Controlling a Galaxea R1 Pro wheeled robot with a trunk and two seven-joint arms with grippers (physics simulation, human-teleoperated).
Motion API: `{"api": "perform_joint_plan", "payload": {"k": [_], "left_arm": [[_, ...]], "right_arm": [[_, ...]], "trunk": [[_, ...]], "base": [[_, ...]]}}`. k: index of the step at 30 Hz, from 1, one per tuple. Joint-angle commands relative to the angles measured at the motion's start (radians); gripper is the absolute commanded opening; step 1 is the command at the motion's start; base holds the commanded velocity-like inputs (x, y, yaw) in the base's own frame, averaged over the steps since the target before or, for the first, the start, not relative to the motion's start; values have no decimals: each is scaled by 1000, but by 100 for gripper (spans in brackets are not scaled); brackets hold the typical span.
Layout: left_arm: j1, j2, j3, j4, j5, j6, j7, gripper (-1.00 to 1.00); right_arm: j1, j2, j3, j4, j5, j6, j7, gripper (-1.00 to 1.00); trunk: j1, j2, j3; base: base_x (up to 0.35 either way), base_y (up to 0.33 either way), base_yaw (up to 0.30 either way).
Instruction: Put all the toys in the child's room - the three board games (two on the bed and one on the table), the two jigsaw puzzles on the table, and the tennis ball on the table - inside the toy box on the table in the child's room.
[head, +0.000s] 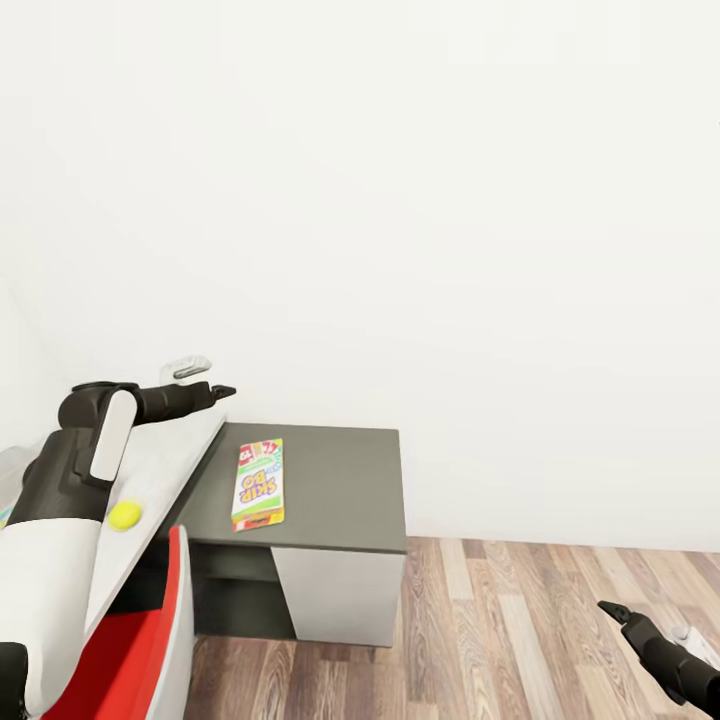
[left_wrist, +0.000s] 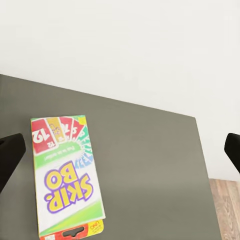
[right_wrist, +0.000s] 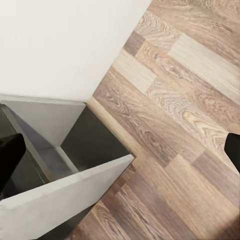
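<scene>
Head view first: nearest to the robot, its white trunk and a red panel crowd the lower left corner, and low at the right the right gripper (head: 612, 610) hangs over the wood-plank floor (head: 520, 630), well away from any furniture. Its dark fingertips sit at the two sides of the right wrist view with a wide gap between them, so the jaws stand apart and empty; beyond them lie the floorboards, the white wall and the open side of the dark cabinet.

A little farther in, the tennis ball (head: 125, 515) rests on the pale table (head: 165, 465), near the long edge that faces the cabinet. The left arm reaches across that table top, and the left gripper (head: 222, 392) pokes out past the table's far corner, above the back left corner of the cabinet. In the left wrist view its fingertips show at both sides, spread wide with nothing between them.

Next to the table stands the lower cabinet (head: 340, 480) with its dark grey top. One board game (head: 259, 483) lies flat on it, close to the left edge and near the front edge, its long side running front to back; its cover (left_wrist: 65, 175) reads SKIP-BO. Behind everything rises the plain white wall (head: 400, 200).
</scene>
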Motion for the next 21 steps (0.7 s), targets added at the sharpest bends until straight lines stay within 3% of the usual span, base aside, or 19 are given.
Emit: {"api": "perform_joint_plan", "payload": {"k": [1, 12, 21], "left_arm": [[-1, 0, 2, 3, -9, 4, -10, 100], [-1, -1, 0, 48, -9, 6, 30, 100], [-1, -2, 0, 49, -7, 8, 52, 100]], "right_arm": [[-1, 0, -3, 0, 1, 6, 3, 100], [-1, -5, -4, 0, 1, 7, 7, 100], [-1, -4, -3, 0, 1, 5, 3, 100]], "trunk": [[1, -2, -2], [1, -2, -2], [1, -2, -2]], "base": [[216, 0, 0], [245, 0, 0], [40, -23, 0]]}}
